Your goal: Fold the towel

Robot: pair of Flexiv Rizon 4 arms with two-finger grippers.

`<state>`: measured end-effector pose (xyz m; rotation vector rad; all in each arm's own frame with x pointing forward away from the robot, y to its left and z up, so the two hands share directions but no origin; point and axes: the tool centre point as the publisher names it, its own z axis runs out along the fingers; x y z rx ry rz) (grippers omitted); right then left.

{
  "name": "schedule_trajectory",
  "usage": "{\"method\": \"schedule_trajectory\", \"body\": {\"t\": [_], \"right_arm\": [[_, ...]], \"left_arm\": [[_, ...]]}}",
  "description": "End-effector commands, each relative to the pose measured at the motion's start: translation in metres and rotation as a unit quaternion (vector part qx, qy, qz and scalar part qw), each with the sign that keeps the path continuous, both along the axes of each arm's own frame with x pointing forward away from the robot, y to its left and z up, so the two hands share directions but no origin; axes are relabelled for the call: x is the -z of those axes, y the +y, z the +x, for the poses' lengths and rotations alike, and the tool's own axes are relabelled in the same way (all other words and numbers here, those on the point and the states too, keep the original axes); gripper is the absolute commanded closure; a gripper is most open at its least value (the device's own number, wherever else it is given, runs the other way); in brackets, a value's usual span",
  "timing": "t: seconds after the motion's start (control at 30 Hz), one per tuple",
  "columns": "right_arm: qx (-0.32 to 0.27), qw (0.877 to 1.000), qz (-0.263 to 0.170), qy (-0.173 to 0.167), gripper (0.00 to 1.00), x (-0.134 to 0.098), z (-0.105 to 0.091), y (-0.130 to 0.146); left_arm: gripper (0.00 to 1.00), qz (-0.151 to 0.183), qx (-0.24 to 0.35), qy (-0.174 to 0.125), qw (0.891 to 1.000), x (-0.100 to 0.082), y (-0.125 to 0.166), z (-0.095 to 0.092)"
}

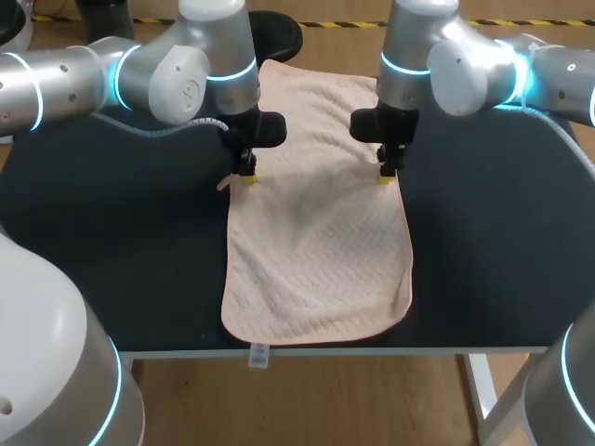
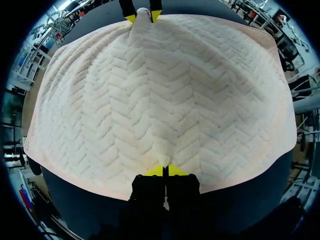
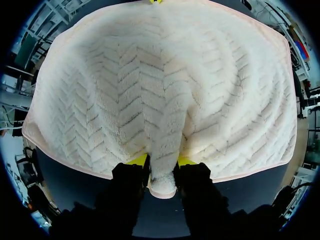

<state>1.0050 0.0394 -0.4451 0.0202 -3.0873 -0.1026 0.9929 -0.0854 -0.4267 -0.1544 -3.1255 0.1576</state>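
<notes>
head view: pale pink towel (image 1: pixel 316 251) with a chevron weave lies lengthwise on the dark surface (image 1: pixel 112 242), running from the far side to the near edge. a small white tag (image 1: pixel 258 354) hangs at the surface's near edge, just below the towel's near left corner. left arm (image 1: pixel 139 74) comes in from the left, right arm (image 1: pixel 474 65) from the right. left gripper (image 1: pixel 245 175) sits on the towel's left long edge, right gripper (image 1: pixel 384 175) on the right long edge, roughly level with each other, at about the towel's midpoint.

left wrist view: left gripper (image 2: pixel 164 171) has its yellow tips pressed nearly together, pinching a small ridge of the towel's edge (image 2: pixel 160 100). cloth spreads out wide ahead of it. at the far edge the right gripper (image 2: pixel 142 15) shows, a pucker of cloth between its tips.

right wrist view: right gripper (image 3: pixel 162 161) pinches a thick fold of towel (image 3: pixel 165 85); its fingers stand a little apart with the fold bulging between and below them. dark surface shows under the gripper. the rest of the towel lies ahead of it.
</notes>
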Motion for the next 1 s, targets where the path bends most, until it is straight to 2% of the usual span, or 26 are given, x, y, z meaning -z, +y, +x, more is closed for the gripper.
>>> {"method": "schedule_trajectory", "body": {"t": [0.03, 0.3, 0.5, 0.6, 0.8, 1.0], "right_arm": [[0.0, 1.0, 0.002, -0.002, 1.0, -0.002, -0.003, -0.003], [0.004, 1.0, 0.005, -0.023, 1.0, -0.02, 0.003, -0.006], [-0.003, 0.998, 0.003, -0.063, 1.0, -0.055, 0.012, -0.003], [-0.004, 0.996, 0.003, -0.086, 1.0, -0.074, 0.016, -0.007], [-0.008, 0.991, 0.014, -0.133, 1.0, -0.114, 0.029, -0.014], [-0.013, 0.977, 0.022, -0.212, 1.0, -0.171, 0.049, -0.012]], "left_arm": [[1.0, -0.003, 0.0, -0.002, 1.0, -0.006, 0.0, 0.002], [1.0, -0.002, 0.009, -0.015, 1.0, -0.033, -0.007, 0.006], [1.0, 0.01, 0.024, -0.001, 1.0, -0.057, -0.014, 0.012], [1.0, 0.013, 0.023, -0.004, 1.0, -0.072, -0.013, 0.015], [1.0, 0.037, 0.016, -0.044, 0.998, -0.117, -0.004, 0.025], [1.0, 0.047, 0.006, -0.095, 0.994, -0.163, 0.0, 0.044]]}}
